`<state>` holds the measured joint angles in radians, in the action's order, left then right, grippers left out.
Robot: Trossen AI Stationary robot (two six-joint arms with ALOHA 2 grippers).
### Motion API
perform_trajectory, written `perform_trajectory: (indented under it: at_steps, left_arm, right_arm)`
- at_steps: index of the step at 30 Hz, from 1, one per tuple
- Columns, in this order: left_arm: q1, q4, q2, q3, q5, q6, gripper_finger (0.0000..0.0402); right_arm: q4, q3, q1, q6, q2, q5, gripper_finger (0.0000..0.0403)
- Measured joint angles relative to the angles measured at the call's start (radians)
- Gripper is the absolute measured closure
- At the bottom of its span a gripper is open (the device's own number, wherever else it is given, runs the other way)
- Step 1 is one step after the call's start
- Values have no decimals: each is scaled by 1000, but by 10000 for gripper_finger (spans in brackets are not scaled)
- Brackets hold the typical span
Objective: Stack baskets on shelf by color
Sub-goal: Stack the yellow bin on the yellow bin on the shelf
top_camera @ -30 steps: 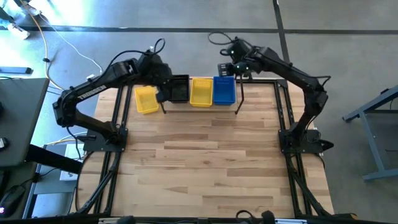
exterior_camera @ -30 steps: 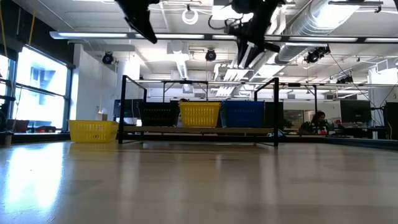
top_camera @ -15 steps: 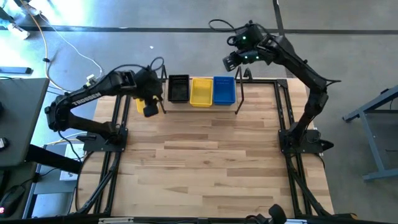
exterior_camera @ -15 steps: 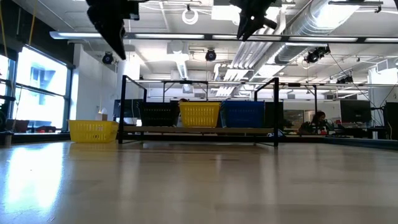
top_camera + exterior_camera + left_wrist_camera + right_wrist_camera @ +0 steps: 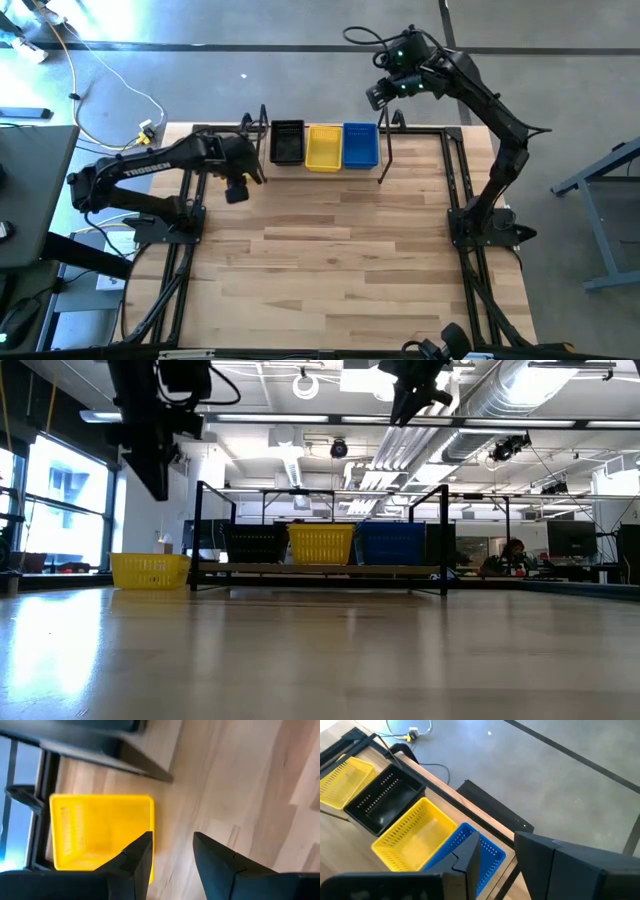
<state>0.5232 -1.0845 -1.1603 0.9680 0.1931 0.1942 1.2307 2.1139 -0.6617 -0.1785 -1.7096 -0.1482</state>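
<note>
Yellow loose basket [image 5: 100,837] sits at the desk's far left edge, just left of the shelf [image 5: 320,570]. Left claw [image 5: 172,855] hangs over it, open, holding nothing; it should drop straight, grip 1 wall. Right claw [image 5: 497,852], open and bare, waits above the shelf's right end.

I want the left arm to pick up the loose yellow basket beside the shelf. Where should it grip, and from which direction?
Judging by the pictures, grip a long side wall of the yellow basket, coming straight down. It sits upright and open-topped on the table, so one finger can go inside the rim and one outside. The left gripper is already above its edge, fingers open.
</note>
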Motion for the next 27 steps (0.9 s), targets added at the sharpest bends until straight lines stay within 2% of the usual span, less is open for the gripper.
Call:
perform_trajectory:
  at_steps: [4,10,27]
  left_arm:
    - [0,16,-1,-60,28,-1,271]
    - [1,46,-17,-136,131,2,271]
    - [11,213,-110,-253,218,61,271]
  right_arm:
    - [1,0,0,4,0,1,298]
    - [6,0,1,3,0,1,298]
    - [23,-1,1,-9,0,2,298]
